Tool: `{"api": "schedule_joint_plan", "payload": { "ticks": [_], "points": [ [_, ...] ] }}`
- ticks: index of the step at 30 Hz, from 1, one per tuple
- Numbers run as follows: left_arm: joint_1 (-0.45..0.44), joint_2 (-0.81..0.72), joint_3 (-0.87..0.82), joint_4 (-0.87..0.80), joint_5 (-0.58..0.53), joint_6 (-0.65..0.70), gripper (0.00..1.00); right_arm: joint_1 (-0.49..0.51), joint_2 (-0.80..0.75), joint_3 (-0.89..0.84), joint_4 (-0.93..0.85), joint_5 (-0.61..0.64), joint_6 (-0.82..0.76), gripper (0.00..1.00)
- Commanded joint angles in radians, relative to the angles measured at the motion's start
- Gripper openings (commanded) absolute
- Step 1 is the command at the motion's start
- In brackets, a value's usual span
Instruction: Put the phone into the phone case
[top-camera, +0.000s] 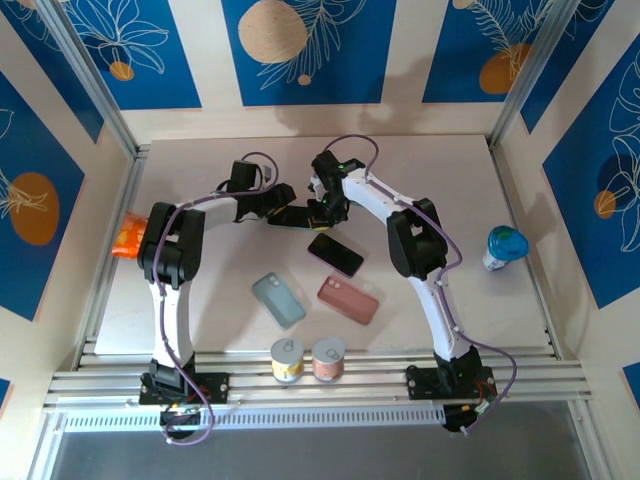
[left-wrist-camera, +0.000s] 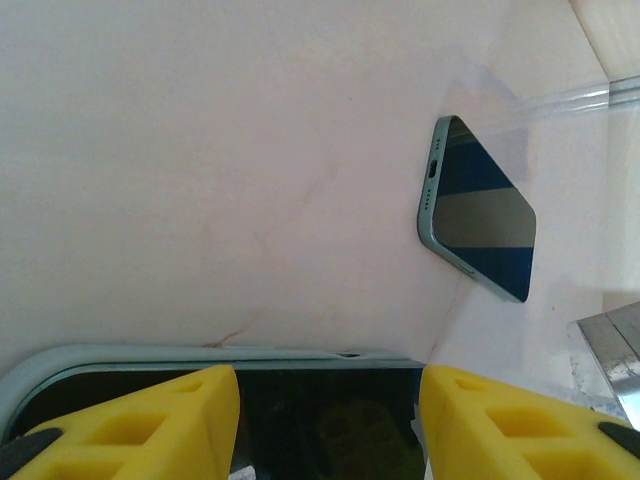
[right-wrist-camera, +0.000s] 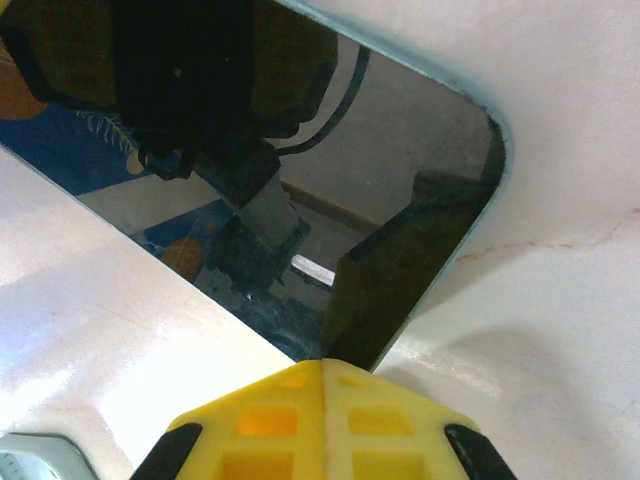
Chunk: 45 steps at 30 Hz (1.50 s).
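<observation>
1. The surface (top-camera: 450, 180) carries all parts. Both arms reach in to its centre, which suggests one phone is being worked from two sides.
2. The rimmed phone (left-wrist-camera: 330, 420) appears to lie flat and face up, just to 12 o'clock of centre in the top view.
3. The second phone (top-camera: 335, 253) lies free at 5 o'clock of the rimmed phone.
4. The blue-grey case (top-camera: 278, 300) and the pink case (top-camera: 348, 299) lie apart at 6 o'clock, with neither arm near them.
5. Left gripper (left-wrist-camera: 330, 400): the fingers are apart and sit over the screen, probably to steady it.
6. Right gripper (right-wrist-camera: 325, 385): the fingers are together, with the tip at the screen's edge. This posture suits pressing or pushing.

Not determinable:
- Whether the pale rim is a fitted case or the phone's own frame.
- Whether the left fingers touch the glass, since the frame edge cuts them off.
- The phone's outline in the top view, where the grippers cover it.
</observation>
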Motion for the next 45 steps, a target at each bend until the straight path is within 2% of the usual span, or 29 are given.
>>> {"api": "schedule_joint_plan", "payload": {
  "ticks": [1,9,15,20,26,39,45],
  "points": [
    [-0.004,0.007,-0.035,-0.148,-0.036,0.030,0.52,0.044,0.103,-0.062,-0.080,-0.002,-0.018,0.00],
    [-0.004,-0.007,-0.064,-0.172,-0.042,0.038,0.52,0.067,0.083,-0.040,-0.155,0.033,-0.040,0.00],
    [-0.004,-0.004,-0.065,-0.170,-0.042,0.033,0.52,0.069,0.088,-0.065,-0.166,-0.002,-0.033,0.00],
    [-0.004,-0.013,-0.087,-0.167,-0.036,0.034,0.52,0.075,0.059,-0.138,-0.121,-0.071,-0.003,0.00],
    [-0.004,-0.043,-0.149,-0.152,-0.036,0.034,0.52,0.096,0.046,-0.178,-0.101,-0.090,0.031,0.00],
    [-0.001,-0.081,-0.222,-0.134,-0.038,0.037,0.52,0.166,-0.013,-0.335,0.004,-0.063,0.125,0.00],
    [0.001,-0.090,-0.245,-0.137,-0.042,0.050,0.52,0.180,0.008,-0.373,0.046,-0.066,0.149,0.00]
  ]
}}
